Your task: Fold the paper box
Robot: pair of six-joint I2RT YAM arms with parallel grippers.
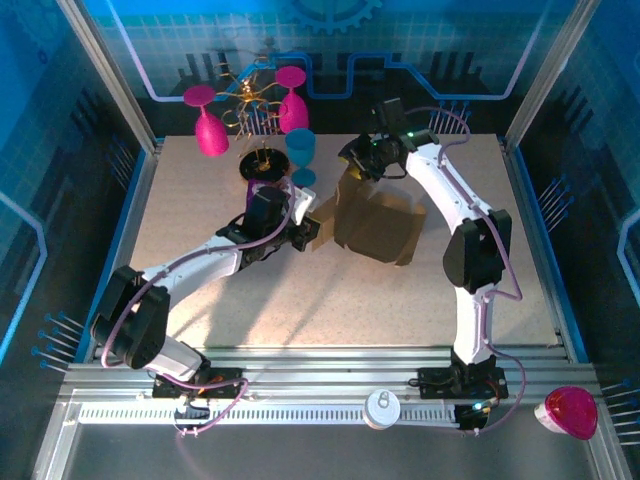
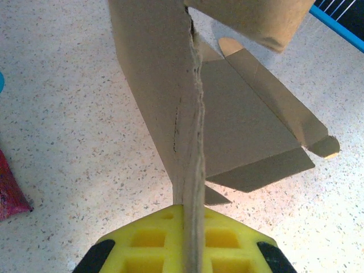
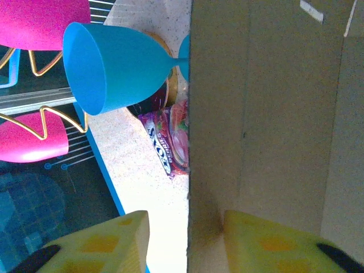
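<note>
The paper box (image 1: 378,225) is seen partly unfolded at the middle of the table (image 1: 200,190), with two panels raised on edge and the rest partly folded. Its near panel edge is pinched tight between the pads of the left gripper (image 2: 192,242). The right gripper (image 3: 186,239) is set astride the far panel's edge with jaws parted, one pad (image 3: 102,244) seen clear of the cardboard.

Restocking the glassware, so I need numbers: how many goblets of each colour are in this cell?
pink goblets: 2
blue goblet: 1
Total: 3
</note>
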